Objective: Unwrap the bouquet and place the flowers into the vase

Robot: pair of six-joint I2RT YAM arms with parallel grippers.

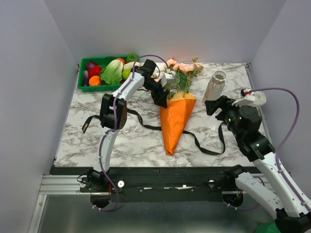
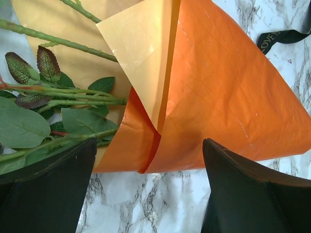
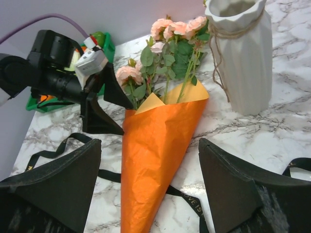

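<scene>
Lying wrapped on a marble table [image 1: 131, 145], the bouquet [image 1: 176, 121] sits between two open grippers.
Top view: the left gripper [image 1: 163, 94], jaws wide, is at the cone's mouth; the right gripper [image 1: 214, 104] is near the upright vase [image 1: 215, 85]; a black ribbon [image 1: 146, 127] trails under the cone. Left wrist: fingers [image 2: 48, 194] flank the paper's edge, green stems [image 2: 63, 90] beside it. Right wrist: jaws wide, holding nothing, facing cone and vase.

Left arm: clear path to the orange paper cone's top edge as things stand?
Probably yes. The left hand is open right at the paper cone, at its top edge beside the stems, with nothing between them. The black ribbon lies off to the side.
</scene>
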